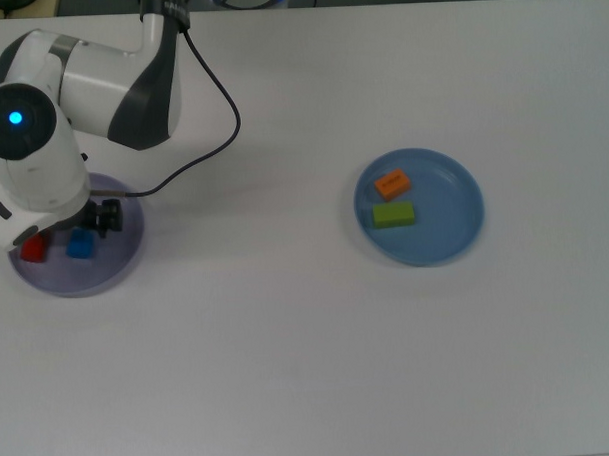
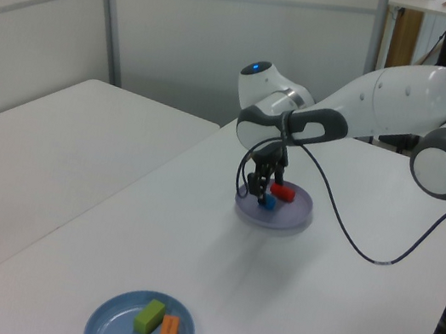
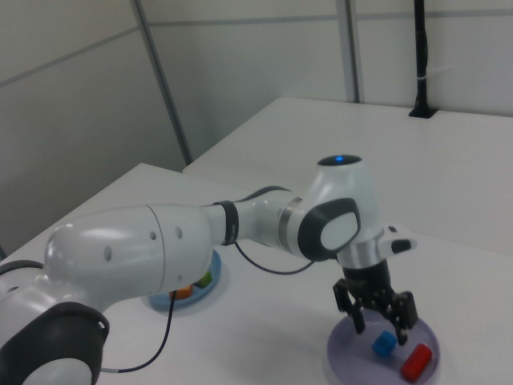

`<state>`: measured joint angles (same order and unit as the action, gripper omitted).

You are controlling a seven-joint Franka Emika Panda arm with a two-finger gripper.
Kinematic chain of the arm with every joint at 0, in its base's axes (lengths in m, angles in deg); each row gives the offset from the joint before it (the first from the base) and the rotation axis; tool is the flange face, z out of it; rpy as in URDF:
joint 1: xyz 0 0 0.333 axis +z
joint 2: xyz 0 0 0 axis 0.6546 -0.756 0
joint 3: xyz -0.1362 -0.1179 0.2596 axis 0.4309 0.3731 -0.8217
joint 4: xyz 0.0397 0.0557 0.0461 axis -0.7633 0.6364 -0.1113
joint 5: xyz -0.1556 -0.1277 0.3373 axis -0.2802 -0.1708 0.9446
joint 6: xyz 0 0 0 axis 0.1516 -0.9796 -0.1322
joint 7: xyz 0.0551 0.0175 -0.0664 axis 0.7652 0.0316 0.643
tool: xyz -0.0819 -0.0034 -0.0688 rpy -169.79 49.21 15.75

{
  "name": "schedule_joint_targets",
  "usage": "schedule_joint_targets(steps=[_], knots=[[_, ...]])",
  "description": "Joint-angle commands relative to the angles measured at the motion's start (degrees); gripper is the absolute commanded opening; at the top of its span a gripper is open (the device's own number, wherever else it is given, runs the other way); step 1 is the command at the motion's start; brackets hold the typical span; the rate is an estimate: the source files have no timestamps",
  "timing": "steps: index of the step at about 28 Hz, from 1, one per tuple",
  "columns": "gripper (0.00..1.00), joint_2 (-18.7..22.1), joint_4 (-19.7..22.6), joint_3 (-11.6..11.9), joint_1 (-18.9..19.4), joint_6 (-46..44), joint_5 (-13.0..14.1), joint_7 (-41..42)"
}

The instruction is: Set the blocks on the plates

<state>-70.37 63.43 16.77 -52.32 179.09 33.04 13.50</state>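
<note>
Now the gripper (image 3: 375, 314) hangs over the purple plate (image 1: 116, 265) with its fingers spread apart, holding nothing. Below it the blue cube (image 1: 80, 245) lies on that plate, just beside the red block (image 1: 32, 250). Well apart, the blue plate (image 1: 450, 238) carries the orange block (image 1: 392, 184) and the green block (image 1: 393, 215).
</note>
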Motion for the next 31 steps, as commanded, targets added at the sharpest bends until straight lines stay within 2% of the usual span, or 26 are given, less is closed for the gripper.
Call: schedule_joint_targets(steps=[1, 5, 7, 12, 16, 17, 23, 31], knots=[[1.00, 6.7, 1.7, 0.0, 1.1, -0.5, 2.3, -0.3], [1.00, 8.7, 1.5, -0.8, 1.3, -4.3, 3.3, -0.4], [1.00, 10.0, 1.4, -2.6, 1.2, -5.4, 4.7, -0.4], [1.00, 13.1, 1.4, -4.5, 1.3, -8.4, 7.0, -0.3], [1.00, 14.2, 1.3, -7.2, 1.2, -10.6, 7.6, -0.4], [1.00, 14.4, 1.3, -8.5, 1.2, -10.6, 7.6, -0.4], [1.00, 15.3, 1.3, -11.9, 1.2, -12.8, 7.6, -0.9], [1.00, 17.2, 1.4, -12.5, 1.2, -17.0, 8.9, -0.8]])
